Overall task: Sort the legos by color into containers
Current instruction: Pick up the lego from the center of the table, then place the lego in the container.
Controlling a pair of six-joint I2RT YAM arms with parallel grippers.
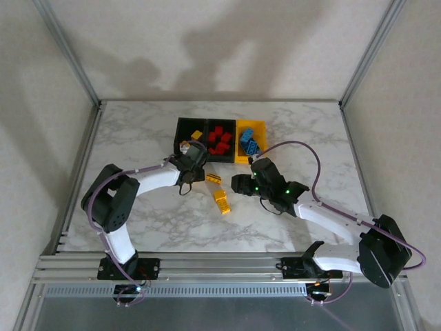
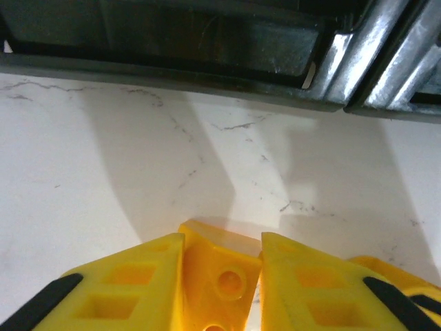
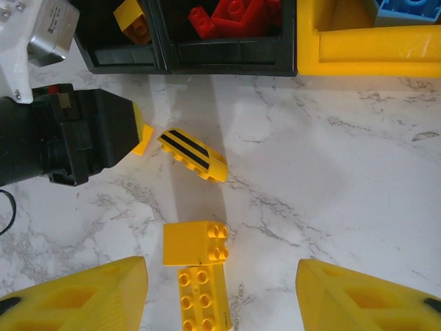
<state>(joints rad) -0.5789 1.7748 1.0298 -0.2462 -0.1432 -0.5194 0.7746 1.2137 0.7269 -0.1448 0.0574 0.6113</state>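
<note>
My left gripper (image 2: 220, 279) is shut on a yellow lego (image 2: 219, 272) just above the table, close in front of the black bins' wall (image 2: 207, 69). From above, this gripper (image 1: 201, 165) sits by the left black bin (image 1: 185, 125). My right gripper (image 3: 220, 303) is open above two yellow legos lying end to end, a block (image 3: 195, 243) and a longer brick (image 3: 203, 303). A black-striped yellow lego (image 3: 193, 155) lies beyond them. Red legos (image 1: 220, 140) fill the middle black bin; blue legos (image 1: 249, 143) lie in the yellow bin (image 1: 258, 126). Yellow legos are in the left bin.
The left arm's black wrist body (image 3: 69, 138) stands just left of the striped lego. White marble table (image 1: 138, 145) lies open to the left and right of the bins. Metal frame posts (image 1: 83, 76) border the table's sides.
</note>
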